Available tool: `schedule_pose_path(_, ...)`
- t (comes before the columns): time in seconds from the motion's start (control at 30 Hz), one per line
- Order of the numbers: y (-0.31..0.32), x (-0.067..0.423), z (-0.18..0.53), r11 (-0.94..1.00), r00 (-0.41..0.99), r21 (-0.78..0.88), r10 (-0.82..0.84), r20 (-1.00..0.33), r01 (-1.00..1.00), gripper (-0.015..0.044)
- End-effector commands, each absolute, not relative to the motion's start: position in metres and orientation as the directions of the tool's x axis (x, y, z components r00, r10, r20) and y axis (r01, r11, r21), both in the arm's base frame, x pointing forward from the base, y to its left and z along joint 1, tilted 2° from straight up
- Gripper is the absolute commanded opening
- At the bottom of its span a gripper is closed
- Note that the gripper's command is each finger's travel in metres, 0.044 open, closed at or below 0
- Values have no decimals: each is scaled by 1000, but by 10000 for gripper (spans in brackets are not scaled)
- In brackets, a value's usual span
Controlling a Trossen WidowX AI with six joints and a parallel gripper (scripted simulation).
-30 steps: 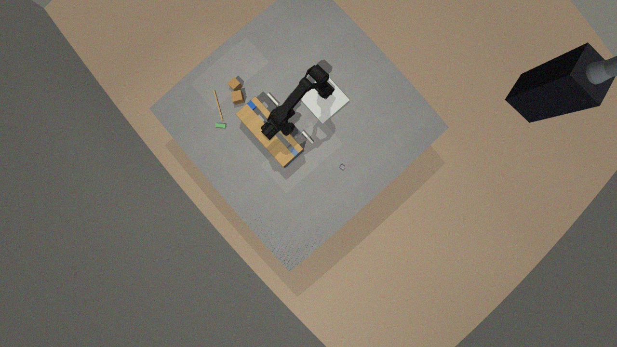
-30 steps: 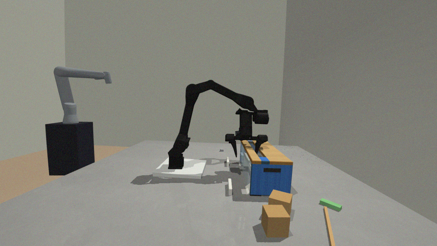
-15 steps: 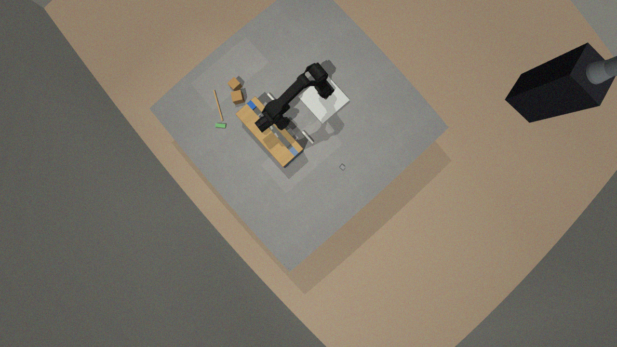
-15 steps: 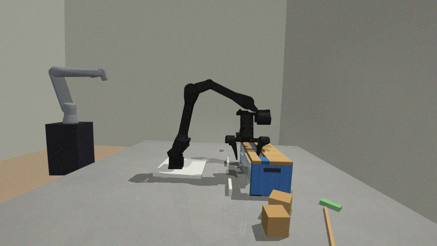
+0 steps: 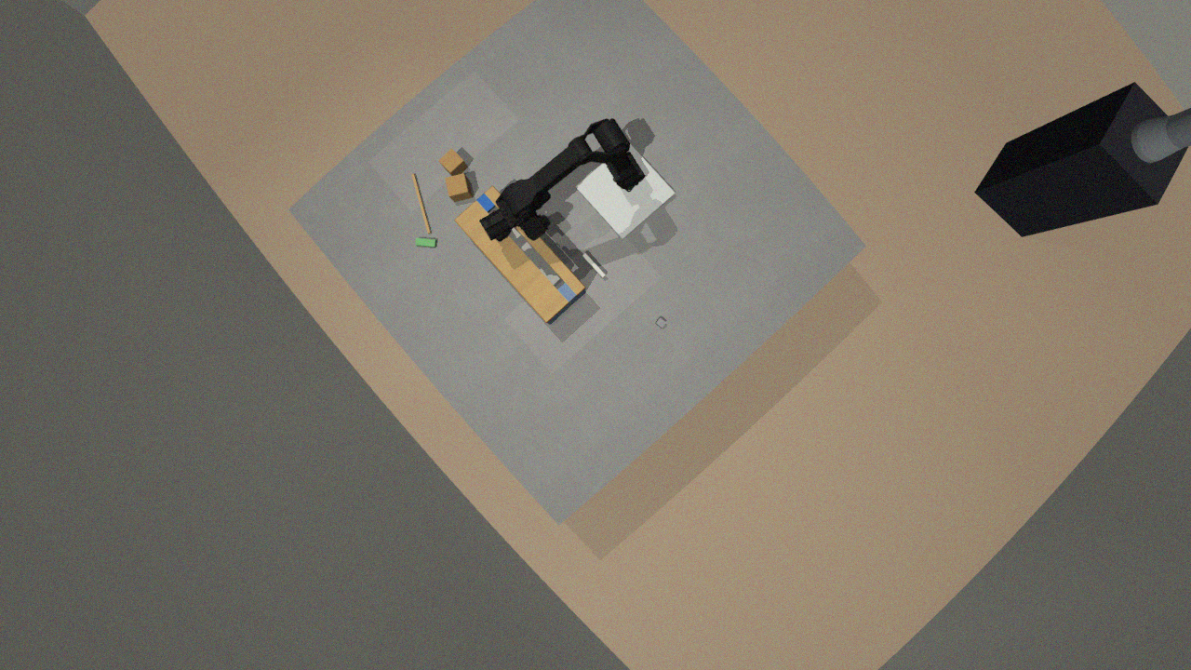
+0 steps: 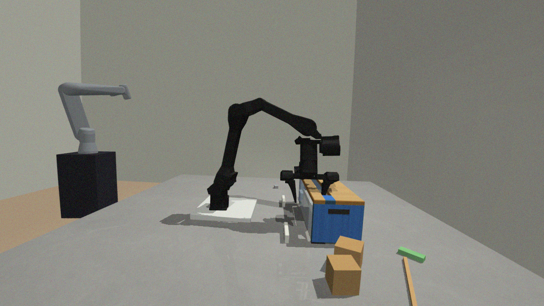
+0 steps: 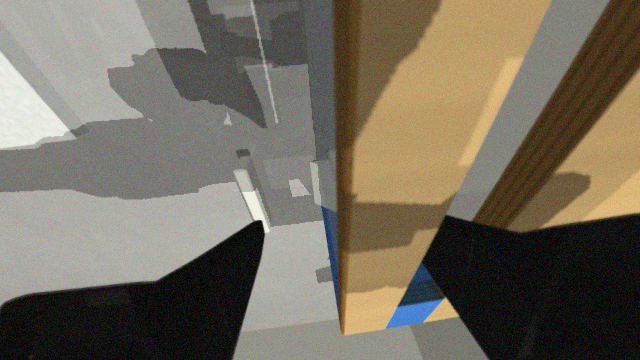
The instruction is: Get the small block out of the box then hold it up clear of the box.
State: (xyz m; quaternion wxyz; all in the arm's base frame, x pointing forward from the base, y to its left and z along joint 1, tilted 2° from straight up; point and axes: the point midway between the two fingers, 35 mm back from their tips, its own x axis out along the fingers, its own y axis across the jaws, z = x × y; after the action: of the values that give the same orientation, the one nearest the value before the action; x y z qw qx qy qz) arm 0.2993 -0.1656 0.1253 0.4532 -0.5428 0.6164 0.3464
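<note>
The box (image 5: 532,287) (image 6: 336,224) (image 7: 395,150) has a wooden top with a long slot, blue ends and a clear front. My gripper (image 5: 515,228) (image 6: 310,196) (image 7: 329,218) is open and empty. It straddles the front strip of the box top near one blue end: one finger dips into the slot, the other hangs outside the clear front. In the wrist view a small pale patch (image 7: 298,187) shows behind the clear front; I cannot tell whether it is the block. The shelf itself is mostly hidden.
Short white bars (image 5: 595,264) (image 6: 286,233) (image 7: 250,197) lie before the box front. Two tan cubes (image 5: 456,173) (image 6: 343,279), a stick (image 5: 421,202) (image 6: 409,281) with a green head (image 5: 425,241) (image 6: 410,254) and a tiny grey cube (image 5: 661,321) (image 6: 275,186) lie on the table. A dark pedestal (image 5: 1082,162) (image 6: 86,182) stands beyond it.
</note>
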Motion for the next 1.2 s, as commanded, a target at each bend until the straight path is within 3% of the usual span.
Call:
schedule_pose_path(0.0, -177, 298, 125, 169, 3, -67, -354, -935, -983, 400)
schedule_pose_path(0.67, -182, 294, 181, 171, 11, -77, -362, -932, -982, 400)
schedule_pose_path(0.77, -184, 293, 181, 279, 18, -123, -351, -936, -952, 321)
schedule_pose_path(0.83, -187, 290, 182, 455, 33, -195, -338, -940, -869, 285)
schedule_pose_path(1.0, -200, 283, 185, 823, 85, -322, -321, -943, -468, 285)
schedule_pose_path(1.17, -213, 275, 189, 950, 139, -303, -312, -940, 77, 285)
